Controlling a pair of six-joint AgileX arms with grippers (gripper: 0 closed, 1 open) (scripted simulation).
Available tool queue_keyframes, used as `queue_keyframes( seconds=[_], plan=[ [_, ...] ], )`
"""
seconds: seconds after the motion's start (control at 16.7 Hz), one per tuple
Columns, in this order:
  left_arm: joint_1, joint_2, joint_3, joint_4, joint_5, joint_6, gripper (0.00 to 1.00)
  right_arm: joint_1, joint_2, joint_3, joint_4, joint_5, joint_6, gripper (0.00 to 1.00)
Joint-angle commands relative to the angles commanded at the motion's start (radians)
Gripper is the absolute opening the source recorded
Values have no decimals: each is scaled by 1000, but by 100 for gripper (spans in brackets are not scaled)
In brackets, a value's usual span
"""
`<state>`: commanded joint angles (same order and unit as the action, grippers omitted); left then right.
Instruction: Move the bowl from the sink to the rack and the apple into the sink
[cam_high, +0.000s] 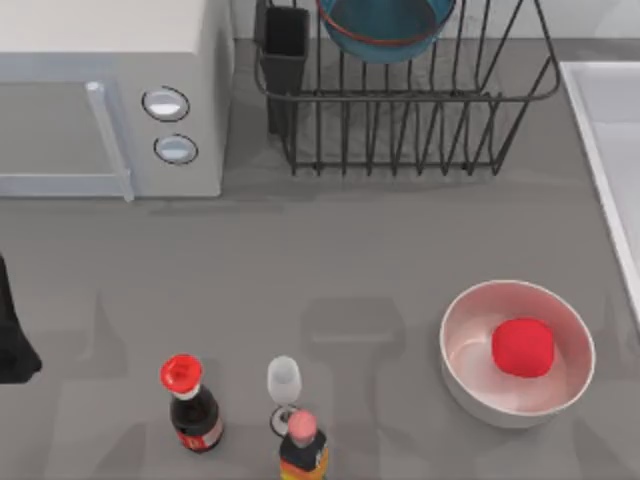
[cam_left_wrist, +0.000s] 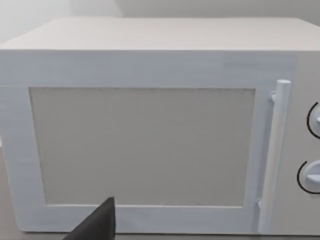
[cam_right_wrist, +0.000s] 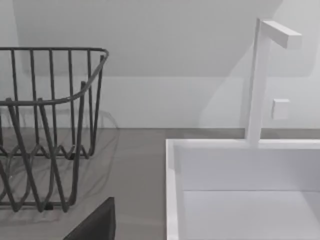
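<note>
The teal-blue bowl (cam_high: 385, 28) with its red-orange rim rests in the black wire rack (cam_high: 420, 130) at the back of the table. The red apple (cam_high: 522, 347) lies inside a larger white bowl (cam_high: 470, 390) at the front right. Along the table's right edge runs the pale sink (cam_high: 612, 150). The right wrist view shows its basin (cam_right_wrist: 240, 205) beside the rack's end (cam_right_wrist: 50, 125). My left arm (cam_high: 12, 345) is parked at the table's left edge, facing the microwave. A dark piece of my right gripper (cam_right_wrist: 97, 225) shows close to the sink's near corner.
A white microwave (cam_high: 100, 100) fills the back left, its door (cam_left_wrist: 145, 145) close to my left wrist. A red-capped bottle (cam_high: 190, 400), a wine glass (cam_high: 284, 380) and an orange bottle (cam_high: 303, 450) stand at the front. A white faucet (cam_right_wrist: 257, 85) rises behind the sink.
</note>
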<state>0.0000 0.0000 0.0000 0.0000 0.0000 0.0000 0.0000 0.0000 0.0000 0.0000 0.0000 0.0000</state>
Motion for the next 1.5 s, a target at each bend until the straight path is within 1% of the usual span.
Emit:
queue_keyframes(
  seconds=[0.48, 0.72, 0.96, 1.5],
  plan=[
    [0, 0, 0, 0, 0, 0, 100, 3, 11, 11, -9, 1, 4, 100],
    [0, 0, 0, 0, 0, 0, 100, 50, 160, 145, -121, 7, 58, 100],
    [0, 0, 0, 0, 0, 0, 100, 141, 471, 373, -319, 6, 151, 100],
    [0, 0, 0, 0, 0, 0, 100, 387, 1342, 975, -842, -3, 395, 100]
  ],
)
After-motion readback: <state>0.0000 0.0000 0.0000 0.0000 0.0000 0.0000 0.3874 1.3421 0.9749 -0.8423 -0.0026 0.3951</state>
